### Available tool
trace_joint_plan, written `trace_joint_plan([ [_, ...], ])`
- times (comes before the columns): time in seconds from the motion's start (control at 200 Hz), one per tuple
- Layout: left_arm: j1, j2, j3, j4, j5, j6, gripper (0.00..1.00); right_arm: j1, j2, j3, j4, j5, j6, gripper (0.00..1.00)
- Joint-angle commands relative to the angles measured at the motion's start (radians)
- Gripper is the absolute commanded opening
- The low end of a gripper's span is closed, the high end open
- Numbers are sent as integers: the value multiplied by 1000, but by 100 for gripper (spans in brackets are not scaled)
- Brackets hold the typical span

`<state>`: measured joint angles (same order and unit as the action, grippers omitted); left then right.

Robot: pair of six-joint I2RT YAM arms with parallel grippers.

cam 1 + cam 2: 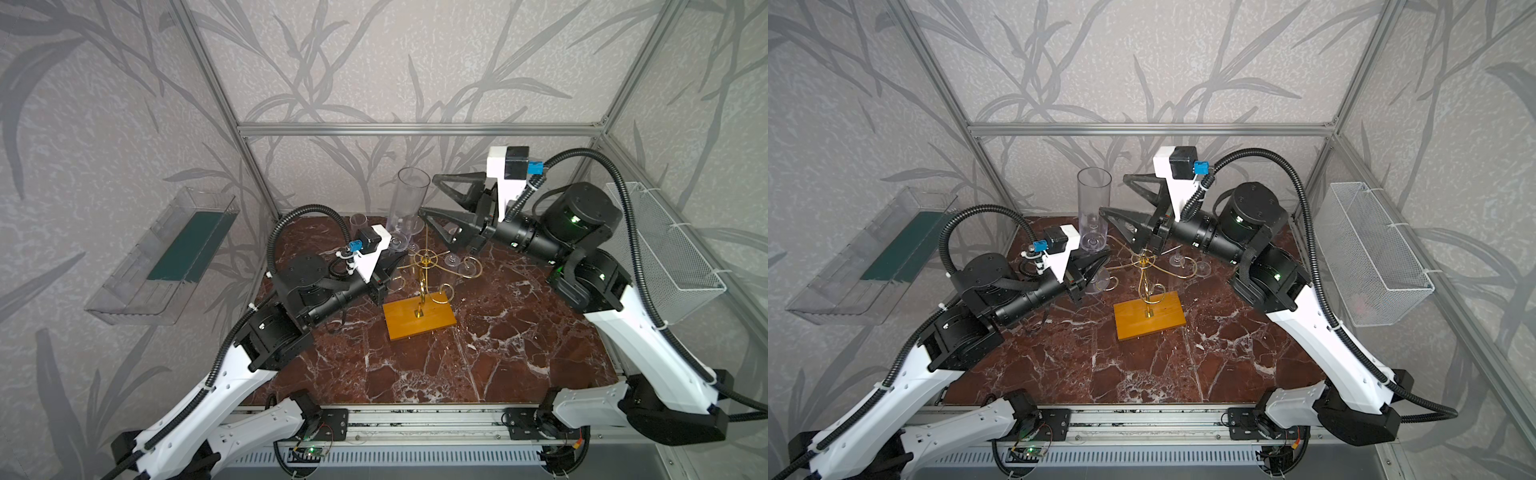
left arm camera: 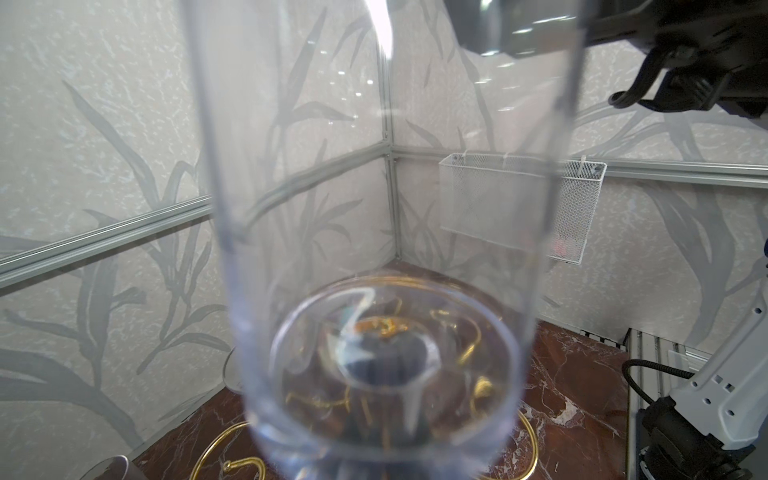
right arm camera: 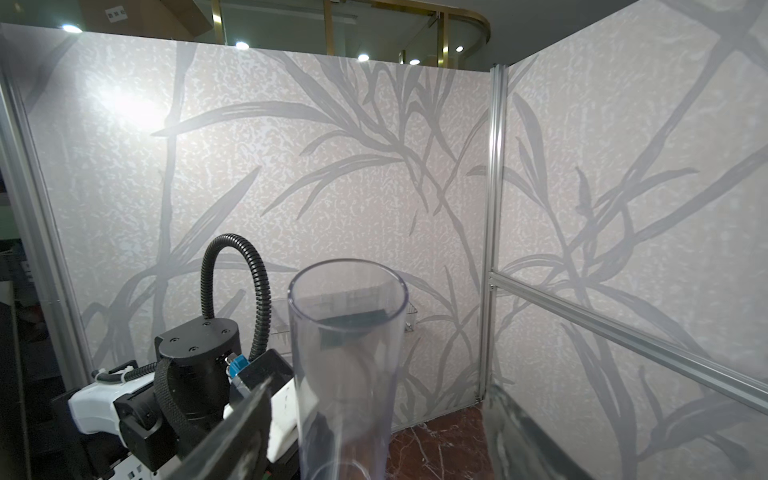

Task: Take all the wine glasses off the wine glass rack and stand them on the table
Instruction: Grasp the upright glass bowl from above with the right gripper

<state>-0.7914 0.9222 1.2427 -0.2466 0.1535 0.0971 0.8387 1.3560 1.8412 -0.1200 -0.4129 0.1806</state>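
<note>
Left claw (image 1: pixel 1100 264) is clamped low on the tall, clear, cylinder-bowled wine glass (image 1: pixel 409 199), held upright beside the curled arms of the gold wire rack (image 1: pixel 424 266). Right claw (image 1: pixel 428 196) gapes either side of its bowl, above the veined marble surface (image 1: pixel 498 353).

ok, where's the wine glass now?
In both top views the wine glass stands upright at centre-back, behind the wine glass rack, above the shut left gripper and beside the open right gripper.

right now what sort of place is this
Probably a robot test booth: leaf-patterned panels in an aluminium frame, a marble-look tabletop, two arms on a front rail.
</note>
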Motion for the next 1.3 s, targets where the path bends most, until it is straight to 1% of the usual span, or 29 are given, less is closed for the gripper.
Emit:
trace_joint_plan([
  [0.0,-2,6,6,33,-3,29,0,-3,13,57,12,-101,58,78],
  [0.185,-2,18,12,22,7,29,0,-3,43,78,7,-119,58,77],
  [0.54,-4,35,21,5,21,35,0,-3,61,90,-7,-107,44,65],
  [0.77,-3,46,32,-14,33,44,0,-3,70,98,-25,-88,27,51],
  [0.86,-5,51,38,-25,36,49,0,-3,75,104,-39,-78,15,51],
  [0.97,-6,52,40,-28,33,53,0,-3,79,108,-47,-71,6,53],
  [1.18,-10,57,43,-34,31,59,0,-3,89,120,-72,-60,-9,53],
  [1.205,-9,57,43,-34,32,59,0,-3,89,120,-74,-60,-12,52],
  [1.295,-11,56,42,-31,28,59,0,-3,89,118,-75,-61,-12,40],
])
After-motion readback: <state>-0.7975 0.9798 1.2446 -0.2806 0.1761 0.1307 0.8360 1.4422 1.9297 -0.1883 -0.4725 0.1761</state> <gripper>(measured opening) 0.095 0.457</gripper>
